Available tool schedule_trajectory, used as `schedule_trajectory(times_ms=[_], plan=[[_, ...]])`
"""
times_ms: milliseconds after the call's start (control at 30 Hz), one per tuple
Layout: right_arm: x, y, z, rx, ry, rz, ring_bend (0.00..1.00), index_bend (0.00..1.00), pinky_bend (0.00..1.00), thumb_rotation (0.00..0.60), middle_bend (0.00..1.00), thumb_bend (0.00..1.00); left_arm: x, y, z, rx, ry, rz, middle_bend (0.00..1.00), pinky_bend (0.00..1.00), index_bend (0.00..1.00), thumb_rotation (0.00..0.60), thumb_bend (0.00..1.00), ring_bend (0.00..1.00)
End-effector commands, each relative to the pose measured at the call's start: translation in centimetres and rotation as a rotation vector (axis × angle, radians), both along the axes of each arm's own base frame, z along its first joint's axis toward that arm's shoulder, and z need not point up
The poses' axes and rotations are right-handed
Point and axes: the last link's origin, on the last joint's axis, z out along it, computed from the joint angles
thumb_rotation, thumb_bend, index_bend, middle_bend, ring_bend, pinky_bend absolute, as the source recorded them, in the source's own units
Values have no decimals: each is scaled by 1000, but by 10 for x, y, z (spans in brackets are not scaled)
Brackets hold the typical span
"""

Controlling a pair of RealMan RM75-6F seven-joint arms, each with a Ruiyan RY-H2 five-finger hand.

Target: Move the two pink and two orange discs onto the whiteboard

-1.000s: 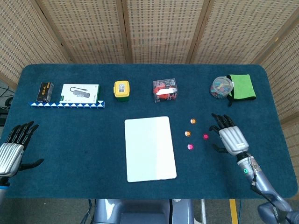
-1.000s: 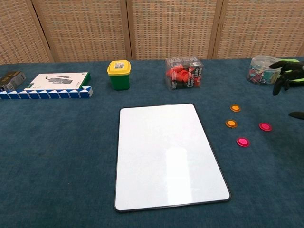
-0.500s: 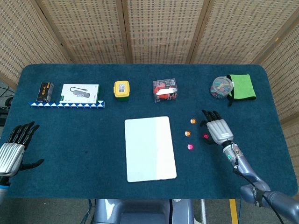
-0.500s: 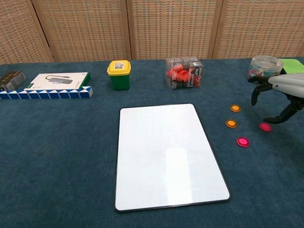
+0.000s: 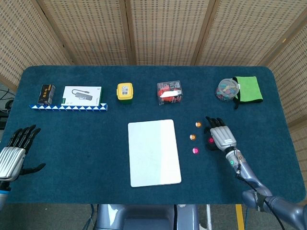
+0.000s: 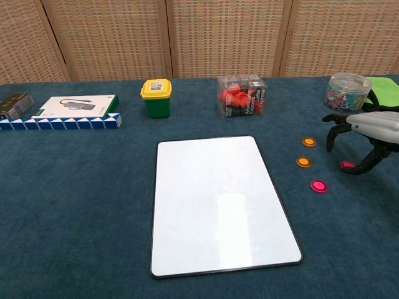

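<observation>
The whiteboard [image 5: 154,152] [image 6: 221,202] lies flat in the middle of the blue table. To its right sit two orange discs [image 5: 198,124] [image 5: 193,137] [image 6: 308,141] [image 6: 303,162] and a pink disc [image 5: 195,150] [image 6: 318,185]. The second pink disc [image 5: 211,140] [image 6: 346,165] lies partly under my right hand [image 5: 220,134] [image 6: 369,132], which hovers over it with fingers spread and the thumb beside the disc, holding nothing. My left hand [image 5: 14,155] rests open at the table's left edge, seen only in the head view.
Along the back stand a black box [image 5: 46,94], a white box [image 5: 82,96] behind a blue-white folding strip [image 5: 67,107], a yellow-green container [image 5: 124,91], a clear box of red parts [image 5: 169,92], a jar of clips [image 5: 227,89] and a green cloth [image 5: 250,88].
My right hand has moved left and forward from the table's right side to sit over the right-hand pink disc. The discs and left hand have not moved.
</observation>
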Motion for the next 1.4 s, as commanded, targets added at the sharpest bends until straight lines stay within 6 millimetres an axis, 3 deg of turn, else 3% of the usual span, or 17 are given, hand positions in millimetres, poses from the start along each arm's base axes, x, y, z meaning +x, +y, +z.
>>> schedule_trajectory(times_ms=[33,533,800,1067,1300,1400], plan=[[-1,-2,-3,-3,3,-4,0,356,0,600,0,337,0,0,0,0,-1,2,0,0,0,600,0,0],[-11,-4,-9,2,33,-30,0,380,0,600,0,337,0,0,0,0,-3,1,0,0,0,600,0,0],[-16,-6,-9,-9,40,-39,0,532,0,600,0,349,0,0,0,0,-3,1,0,0,0,600,0,0],[-14,-6,-6,-14,34,-26,0,550,0,600,0,361,0,0,0,0,-3,1,0,0,0,600,0,0],[36,-9,2,9,-63,77,0,550,0,600,0,362,1,0,-1,-4,-5,2,0,0,0,600,0,0],[72,-15,1,37,-85,139,0,550,0,600,0,361,1,1,-1,-5,-7,5,0,0,0,600,0,0]])
